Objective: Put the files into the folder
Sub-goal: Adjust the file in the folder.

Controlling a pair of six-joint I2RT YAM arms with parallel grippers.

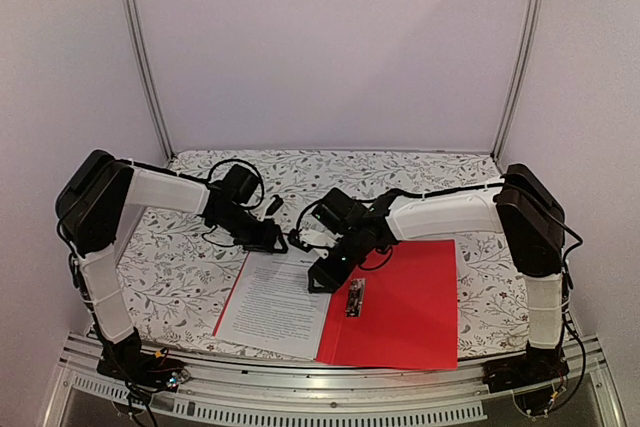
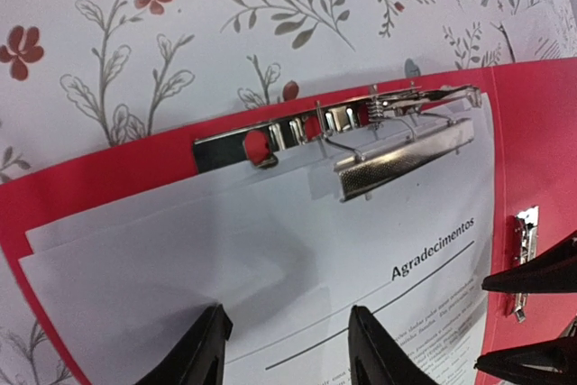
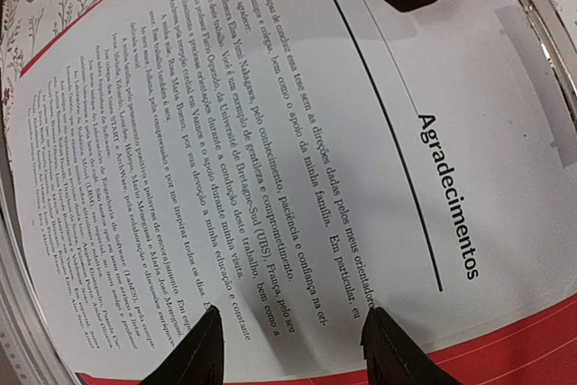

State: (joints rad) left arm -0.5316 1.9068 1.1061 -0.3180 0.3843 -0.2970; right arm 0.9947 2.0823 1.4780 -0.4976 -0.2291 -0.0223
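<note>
Across the left half of the open flat red plastic folder [image 1: 410, 297], from above, lie the white printed paper sheets [image 1: 285, 297]. Left wrist: left gripper [image 2: 287, 322] spread, empty, near the folder's metal clip [image 2: 406, 158]. Right wrist: right gripper [image 3: 288, 322] spread over the sheets; clamping and closing likely remain

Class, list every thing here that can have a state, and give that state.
folder: open, lying flat on the table.
files: lying on the folder's left half, top edge at the clip.
left gripper: open, over the files.
right gripper: open, over the files.
</note>
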